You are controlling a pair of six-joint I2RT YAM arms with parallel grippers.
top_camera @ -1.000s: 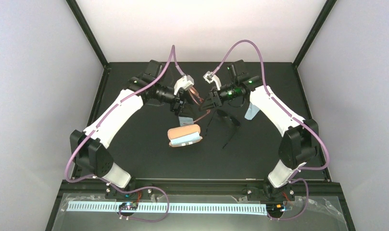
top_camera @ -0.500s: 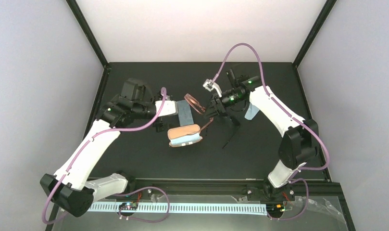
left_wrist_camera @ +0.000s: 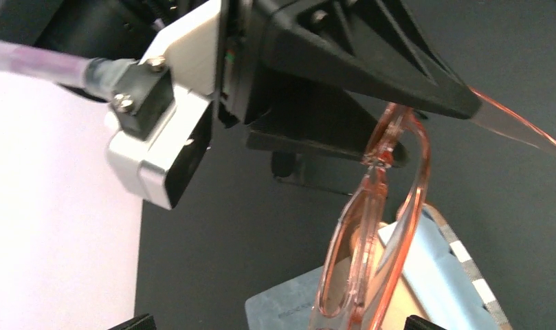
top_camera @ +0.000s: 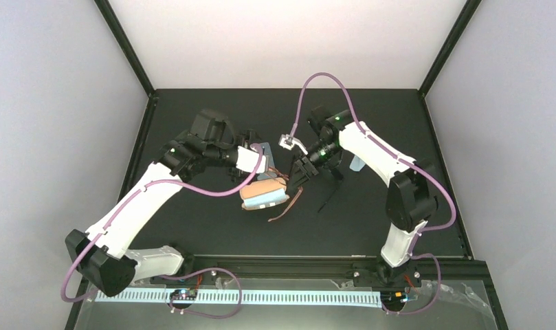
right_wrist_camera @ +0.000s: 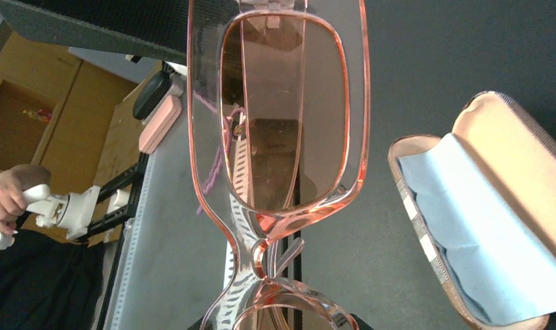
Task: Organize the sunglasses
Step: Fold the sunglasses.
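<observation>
Just beside the open tan case (top_camera: pixel 260 188), reddish-brown sunglasses (right_wrist_camera: pixel 282 137) pinched in the right end effector (top_camera: pixel 299 175), left end effector (top_camera: pixel 262 159) spread.

Open tan case (right_wrist_camera: pixel 515 137) on the black table (right_wrist_camera: pixel 433 55) — light blue cloth (right_wrist_camera: pixel 467 227) inside

Reddish sunglasses (right_wrist_camera: pixel 282 137) now over case (top_camera: pixel 261 189)
The right gripper (top_camera: pixel 297 177) carried them forward; the left gripper (top_camera: pixel 260 163) swung back in.

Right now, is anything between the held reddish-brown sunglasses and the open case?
Nothing visible between them; only a light blue cloth lies inside the open tan case where the sunglasses in the right gripper would go.
</observation>
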